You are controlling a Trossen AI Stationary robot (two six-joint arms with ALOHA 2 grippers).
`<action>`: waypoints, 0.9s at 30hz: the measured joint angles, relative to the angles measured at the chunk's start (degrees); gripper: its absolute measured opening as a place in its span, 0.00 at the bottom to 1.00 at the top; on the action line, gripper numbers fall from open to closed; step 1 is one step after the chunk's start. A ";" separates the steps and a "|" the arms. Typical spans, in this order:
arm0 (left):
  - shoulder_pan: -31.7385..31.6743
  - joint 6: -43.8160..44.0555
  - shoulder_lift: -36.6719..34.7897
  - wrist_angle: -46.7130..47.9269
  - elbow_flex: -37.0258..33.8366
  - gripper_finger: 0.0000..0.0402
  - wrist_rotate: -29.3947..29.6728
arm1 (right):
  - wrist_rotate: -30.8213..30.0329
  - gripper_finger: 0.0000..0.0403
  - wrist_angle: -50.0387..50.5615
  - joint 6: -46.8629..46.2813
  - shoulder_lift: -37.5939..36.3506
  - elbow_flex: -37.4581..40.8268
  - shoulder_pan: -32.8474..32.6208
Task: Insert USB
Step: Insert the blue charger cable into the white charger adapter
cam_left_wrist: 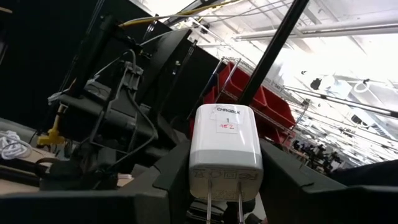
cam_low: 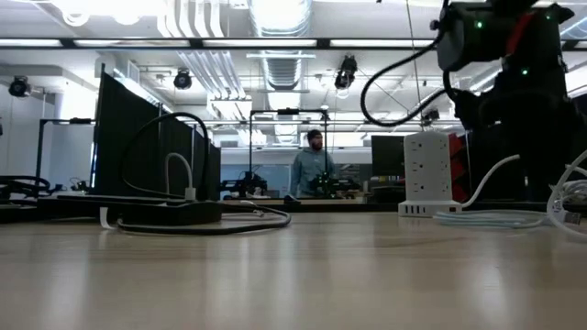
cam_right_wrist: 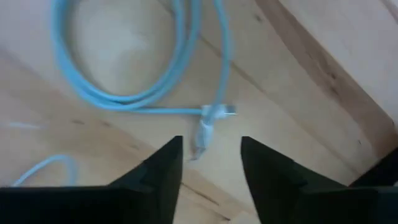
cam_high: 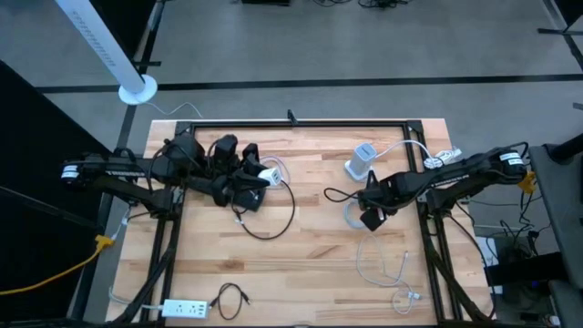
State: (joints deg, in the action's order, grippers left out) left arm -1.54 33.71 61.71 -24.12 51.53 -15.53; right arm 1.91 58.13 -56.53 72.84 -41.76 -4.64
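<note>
A white wall charger (cam_left_wrist: 225, 149) with two metal prongs facing the wrist camera sits between my left gripper's (cam_left_wrist: 224, 186) fingers; the high view shows it (cam_high: 267, 175) left of the table's middle. A coiled light-blue cable (cam_right_wrist: 124, 87) lies flat on the wood, its USB plug (cam_right_wrist: 206, 127) at the coil's loose end. My right gripper (cam_right_wrist: 211, 142) is open and hovers over that plug, one finger on either side, touching nothing. In the high view it (cam_high: 369, 217) is right of the middle, over the coil (cam_high: 353, 217). My left gripper is shut on the white charger, pinching its two side faces (cam_left_wrist: 196, 168) between the fingers (cam_left_wrist: 161, 186). The prong end points back at the wrist and the labelled far end points away, toward the table's right. The charger is lifted clear of the table.
A white power tower (cam_high: 363, 159) stands at the far right and shows in the low view (cam_low: 425, 174). A black cable loop (cam_high: 269, 214) lies by the left gripper. A thin white cable (cam_high: 387, 269), a power strip (cam_high: 187, 310) and a small black cord (cam_high: 232, 299) lie near the front edge.
</note>
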 joint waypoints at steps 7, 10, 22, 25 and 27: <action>0.01 -0.01 0.00 0.36 0.00 0.32 -0.02 | 2.28 0.39 -7.47 -3.63 0.00 5.04 0.02; 0.00 0.00 0.00 0.35 0.00 0.32 -0.02 | 2.59 0.34 -10.55 -5.00 0.00 7.17 0.01; 0.00 0.00 0.00 0.37 0.00 0.32 -0.02 | -0.45 0.04 -15.23 -6.41 -0.07 9.99 -0.04; 0.00 0.00 0.00 0.51 0.00 0.32 -0.02 | -1.79 0.04 -16.77 -4.44 -0.07 8.78 0.05; 0.00 0.00 0.00 0.59 0.00 0.32 -0.02 | -0.43 0.08 -16.09 -4.33 0.02 8.84 0.07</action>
State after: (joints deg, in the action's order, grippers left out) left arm -1.54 33.71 61.71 -23.53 51.53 -15.55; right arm 1.48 42.04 -60.86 72.86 -32.93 -4.58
